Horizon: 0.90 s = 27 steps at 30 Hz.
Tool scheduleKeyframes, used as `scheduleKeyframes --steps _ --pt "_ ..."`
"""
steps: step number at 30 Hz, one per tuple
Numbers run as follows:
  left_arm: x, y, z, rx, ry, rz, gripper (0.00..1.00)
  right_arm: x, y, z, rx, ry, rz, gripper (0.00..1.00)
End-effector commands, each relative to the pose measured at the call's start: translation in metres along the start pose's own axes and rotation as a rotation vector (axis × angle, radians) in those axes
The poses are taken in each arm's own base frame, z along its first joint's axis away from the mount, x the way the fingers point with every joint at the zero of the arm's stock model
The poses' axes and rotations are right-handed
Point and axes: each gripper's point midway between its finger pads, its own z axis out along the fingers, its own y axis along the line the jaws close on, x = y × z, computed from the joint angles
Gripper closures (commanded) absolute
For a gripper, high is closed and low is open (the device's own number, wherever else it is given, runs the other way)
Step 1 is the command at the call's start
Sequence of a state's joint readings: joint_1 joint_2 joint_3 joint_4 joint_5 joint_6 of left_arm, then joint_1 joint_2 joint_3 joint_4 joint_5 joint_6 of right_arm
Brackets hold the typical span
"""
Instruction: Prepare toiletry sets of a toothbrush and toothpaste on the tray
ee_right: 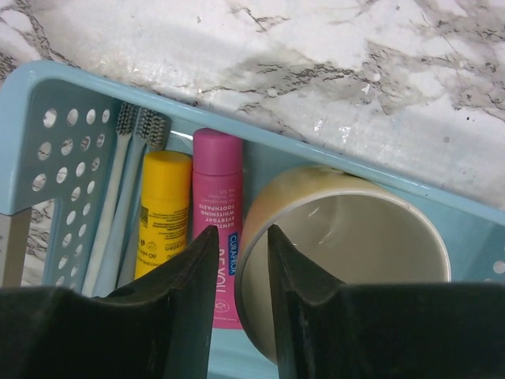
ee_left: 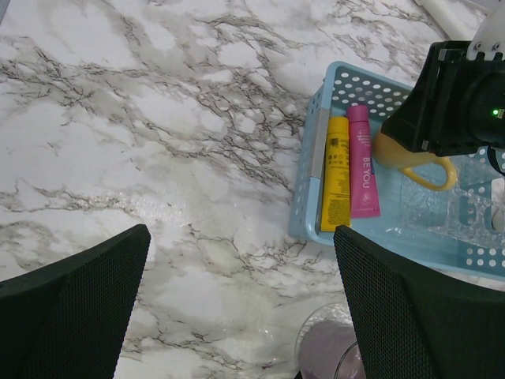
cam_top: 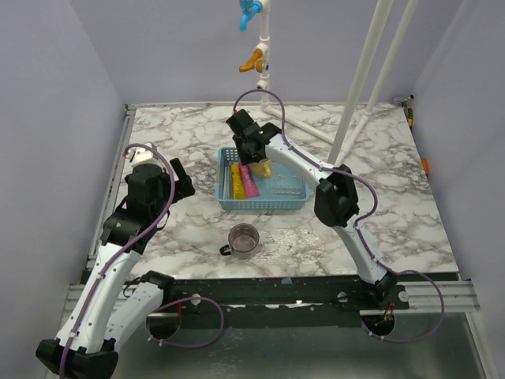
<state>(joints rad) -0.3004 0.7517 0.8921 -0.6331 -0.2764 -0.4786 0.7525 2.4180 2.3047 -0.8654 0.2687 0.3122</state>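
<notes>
Right wrist: pink toothpaste (ee_right: 215,197) beside gripper (ee_right: 241,238)

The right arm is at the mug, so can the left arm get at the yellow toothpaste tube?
Probably yes. The yellow tube lies uncovered near the basket's left side, facing the open left gripper; the right gripper sits over the mug, further right. The pink tube alongside leaves little finger room.
</notes>
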Motion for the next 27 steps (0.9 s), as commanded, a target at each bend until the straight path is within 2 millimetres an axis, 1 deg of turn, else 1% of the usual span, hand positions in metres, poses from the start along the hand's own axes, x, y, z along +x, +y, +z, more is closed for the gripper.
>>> scheduleKeyframes --steps 1,4,6,10,14,17,22,27 --pt "-0.006 -0.004 -0.004 0.017 -0.002 -0.009 0.01 -0.002 0.003 0.006 -0.023 0.002 -0.008 0.70" --pt "-0.006 -0.004 -0.004 0.017 -0.003 -0.007 0.01 -0.001 0.004 0.007 -0.034 0.009 -0.014 0.80" --pt "-0.006 -0.004 -0.004 0.017 -0.003 -0.008 0.01 -0.001 0.004 0.006 -0.035 0.008 -0.018 0.85" --pt "-0.007 -0.004 -0.004 0.017 -0.003 -0.010 0.01 -0.005 0.002 0.000 -0.032 -0.003 -0.028 0.99" --pt "-0.006 -0.004 -0.003 0.017 0.001 -0.009 0.01 -0.014 0.000 -0.011 -0.032 -0.030 -0.037 1.00" --pt "-0.005 -0.004 -0.003 0.016 0.004 -0.009 0.01 -0.025 -0.004 -0.024 -0.023 -0.065 -0.037 1.00" --pt "-0.004 -0.006 -0.001 0.025 0.012 -0.010 0.01 -0.041 -0.010 -0.052 -0.023 -0.128 -0.045 1.00" --pt "-0.003 -0.008 0.000 0.032 0.019 -0.011 0.01 -0.051 -0.013 -0.081 -0.048 -0.176 -0.042 1.00"
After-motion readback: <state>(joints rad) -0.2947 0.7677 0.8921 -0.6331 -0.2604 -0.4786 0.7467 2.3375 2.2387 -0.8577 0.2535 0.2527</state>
